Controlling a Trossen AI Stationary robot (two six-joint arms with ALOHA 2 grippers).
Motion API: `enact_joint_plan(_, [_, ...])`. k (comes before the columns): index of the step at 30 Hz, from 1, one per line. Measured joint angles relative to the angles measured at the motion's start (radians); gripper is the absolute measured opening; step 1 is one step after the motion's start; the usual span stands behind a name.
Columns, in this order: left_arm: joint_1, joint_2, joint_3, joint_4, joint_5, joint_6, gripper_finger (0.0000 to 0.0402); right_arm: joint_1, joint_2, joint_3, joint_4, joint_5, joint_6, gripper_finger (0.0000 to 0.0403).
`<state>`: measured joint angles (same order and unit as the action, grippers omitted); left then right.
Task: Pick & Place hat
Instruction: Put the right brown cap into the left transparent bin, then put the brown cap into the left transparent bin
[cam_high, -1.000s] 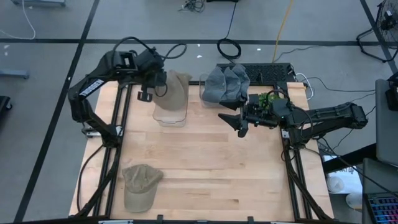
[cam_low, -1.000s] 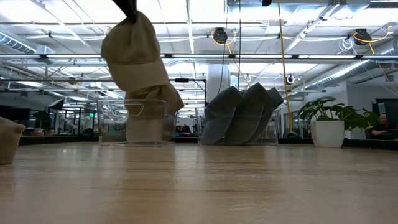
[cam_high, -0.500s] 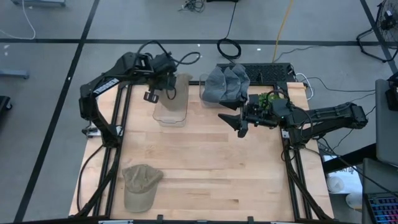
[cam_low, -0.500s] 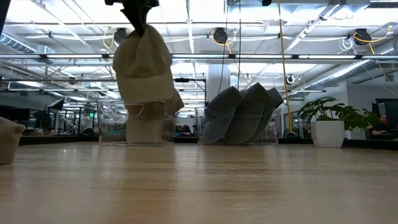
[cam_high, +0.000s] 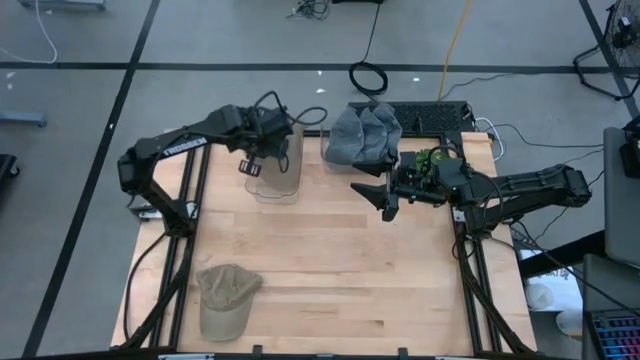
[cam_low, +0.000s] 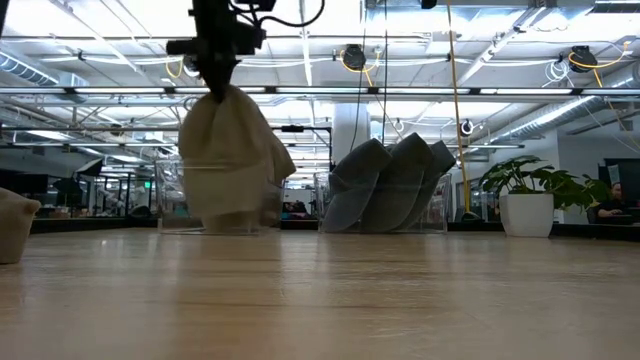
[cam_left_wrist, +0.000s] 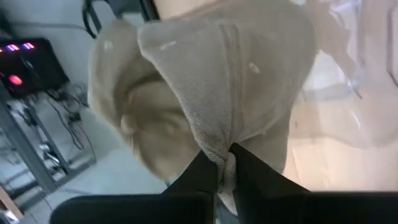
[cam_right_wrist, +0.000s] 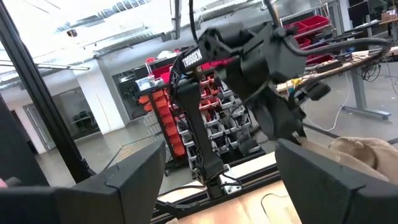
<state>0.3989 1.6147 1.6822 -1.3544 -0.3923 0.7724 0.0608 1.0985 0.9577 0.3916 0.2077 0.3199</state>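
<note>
hidden: tan hat (cam_high: 283, 150) mostly under left arm | low view: blurred

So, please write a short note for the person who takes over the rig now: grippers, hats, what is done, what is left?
Left gripper: shut on the beige fabric hat, holding it by a pinch of cloth in the clear plastic bin at the table's far left.
Right gripper: open, empty, waiting mid-table near the second clear bin that holds grey hats.
Done: beige hat carried to its bin.
Left: release it; then the olive cap lying on the wooden table near the front left edge.
</note>
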Motion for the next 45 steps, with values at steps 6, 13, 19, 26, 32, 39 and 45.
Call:
enact_joint_plan(6, [-0.004,-0.019,-0.144,0.145,-0.038,0.069,0.0024,0.000,0.000,0.000,0.000,0.000,0.000,0.0288])
enact_joint_plan(13, [-0.001,-0.019,-0.215,0.321,-0.082,0.106,0.0024,0.000,0.000,0.000,0.000,0.000,0.000,0.0288])
enact_joint_plan(19, [-0.007,-0.024,-0.214,0.334,-0.192,0.019,0.0072,0.000,0.000,0.000,0.000,0.000,0.000,0.0288])
enact_joint_plan(26, [-0.015,-0.067,-0.212,0.317,-0.150,-0.025,0.0191,0.000,0.000,0.000,-0.001,0.004,-0.062,0.0288])
enact_joint_plan(32, [-0.029,-0.100,-0.210,0.312,-0.140,-0.106,0.0264,0.000,0.000,0.000,-0.020,0.005,-0.067,0.0288])
enact_joint_plan(39, [-0.046,-0.157,-0.211,0.302,-0.140,-0.176,0.0325,-0.001,0.000,0.000,-0.026,0.007,-0.074,0.0288])
enact_joint_plan(45, [-0.055,-0.191,-0.208,0.311,-0.115,-0.308,0.0349,-0.002,0.000,0.000,-0.025,0.007,-0.074,0.0288])
